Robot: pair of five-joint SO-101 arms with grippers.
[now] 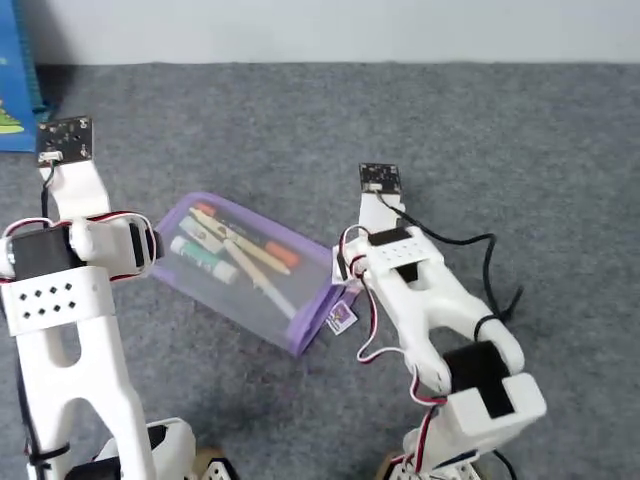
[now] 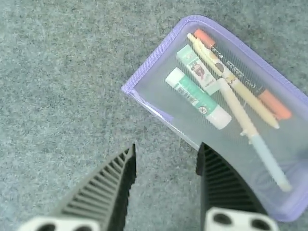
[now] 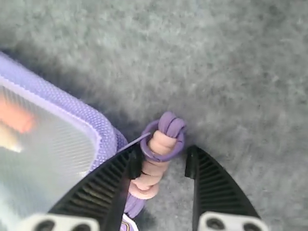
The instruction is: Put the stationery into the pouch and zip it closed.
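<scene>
the grey desk (image 1: 520,130) carries the purple mesh pouch (image 1: 308,322), lying flat and slantwise between the two arms. the stationery is already inside: pens (image 2: 231,91) and a glue stick (image 2: 197,98) show through the mesh, so the step in hand looks like the zipping.

the left pincer (image 2: 167,154) hangs wide with nothing in it, over bare desk just beside the pouch's far corner. the right pincer (image 3: 165,161) sits at the other end, narrow but not closed, straddling the zip pull (image 3: 161,139), a purple cord loop with a peach bead. the pull touches one finger (image 3: 127,166) and stands apart from the other.

to do this well, the right pincer should probably centre on the bead before closing, as the cord may slip. the left pincer likely needs to pin the corner first, or the light pouch will slide rather than zip. how far the zip is run i cannot tell.
</scene>
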